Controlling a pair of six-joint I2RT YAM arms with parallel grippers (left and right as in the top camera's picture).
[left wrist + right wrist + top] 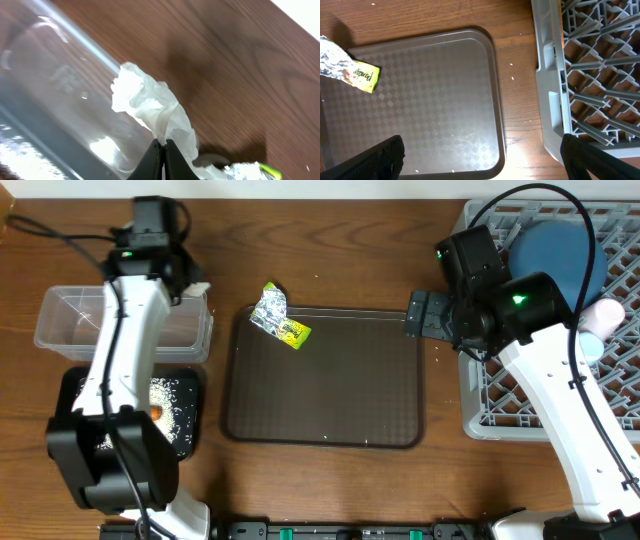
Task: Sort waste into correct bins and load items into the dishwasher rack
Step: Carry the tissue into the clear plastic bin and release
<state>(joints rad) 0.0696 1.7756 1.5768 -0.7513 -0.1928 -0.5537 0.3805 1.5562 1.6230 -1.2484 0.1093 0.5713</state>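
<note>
My left gripper [163, 145] is shut on a crumpled white paper napkin [150, 105], held over the right end of the clear tub [50, 75]; from overhead the left gripper [192, 284] hangs at the clear tub [60, 295]. The foil wrapper [280, 318] lies on the brown tray's far left corner. Rice [165, 395] and a carrot [157, 412] sit in the black tray [197, 420]. My right gripper [418, 315] stands open and empty between the brown tray and the dishwasher rack [480, 405], which holds a dark blue bowl [555, 255] and a whitish cup [605, 315].
The brown serving tray [320, 375] fills the table's middle, bare apart from the wrapper [350, 70]. In the right wrist view the brown tray's near right corner [490, 150] and the rack's grey wall [547, 75] flank a strip of wooden table.
</note>
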